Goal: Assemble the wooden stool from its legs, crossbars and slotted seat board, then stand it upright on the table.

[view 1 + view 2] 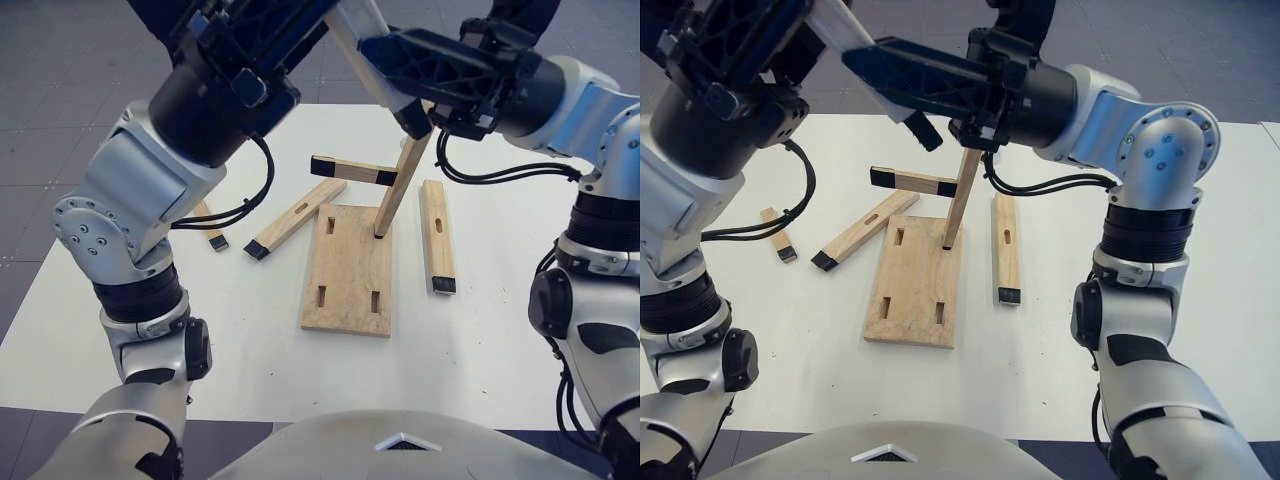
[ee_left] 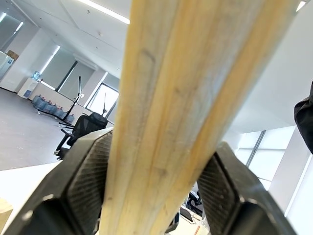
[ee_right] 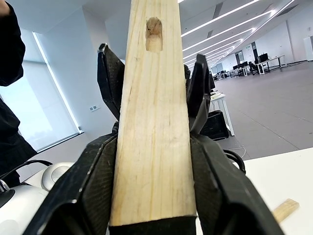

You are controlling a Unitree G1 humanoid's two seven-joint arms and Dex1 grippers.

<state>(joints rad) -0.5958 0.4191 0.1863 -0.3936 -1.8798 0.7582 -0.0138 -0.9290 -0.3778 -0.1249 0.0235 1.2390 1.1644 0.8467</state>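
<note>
The slotted seat board [image 1: 350, 270] is laid flat on the white worktop [image 1: 480, 340]. One leg [image 1: 398, 195] is stood tilted in its far right slot, with a black-tipped crossbar [image 1: 350, 170] jutting left from it. The top of this leg is hidden behind the right arm. A second leg [image 3: 152, 98] is held high above, clenched by both the left tool [image 2: 156, 171] and the right tool [image 3: 154, 196]. A loose leg [image 1: 300, 215] is laid left of the board and another loose leg [image 1: 437, 235] right of it. A short piece [image 1: 212, 228] is half hidden by the left arm.

A long pale wooden bar [image 2: 186, 107] stands between the left gripper's [image 2: 156, 191] black textured fingers [image 2: 85, 188]. Both pads press against its sides.
</note>
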